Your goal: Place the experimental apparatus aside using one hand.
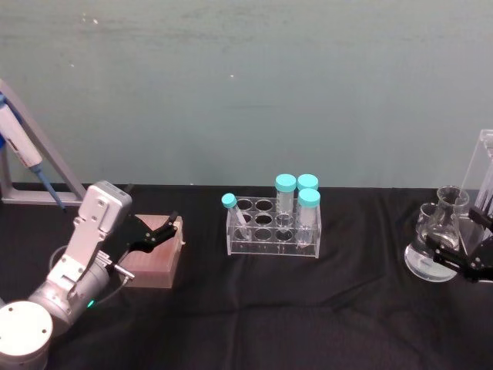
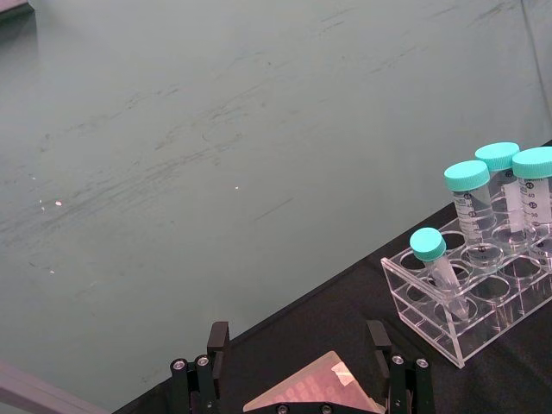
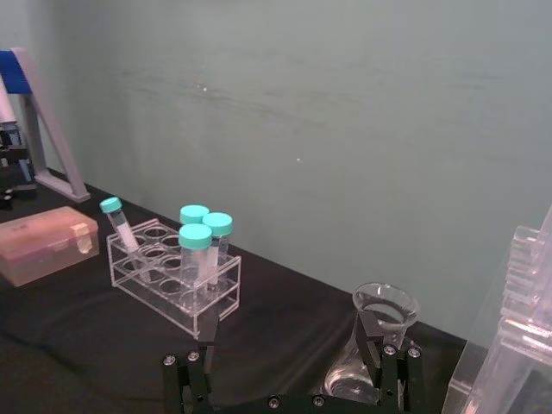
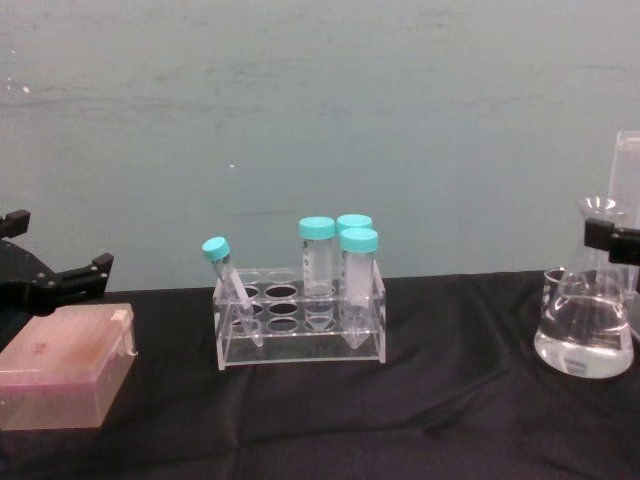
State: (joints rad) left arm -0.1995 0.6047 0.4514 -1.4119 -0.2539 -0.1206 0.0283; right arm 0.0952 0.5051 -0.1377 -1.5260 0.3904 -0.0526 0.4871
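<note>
The conical flask (image 1: 441, 245) with clear liquid stands at the table's far right, and a small beaker (image 1: 426, 220) sits close on its left. The tall acrylic stand (image 1: 484, 173) rises just behind them. My right gripper (image 1: 464, 240) is open beside the flask. One of its fingers (image 4: 603, 237) lies across the flask's neck (image 4: 592, 262) in the chest view. In the right wrist view the flask (image 3: 385, 304) sits at one finger rather than between the two. At the left, my left gripper (image 1: 164, 229) hangs open over a pink box (image 1: 158, 266).
A clear rack (image 1: 273, 233) holding several teal-capped tubes stands mid-table. A grey stand with a blue-and-white pipette (image 1: 23, 150) is at the back left. Black cloth lies bare between the rack and the flask and along the front.
</note>
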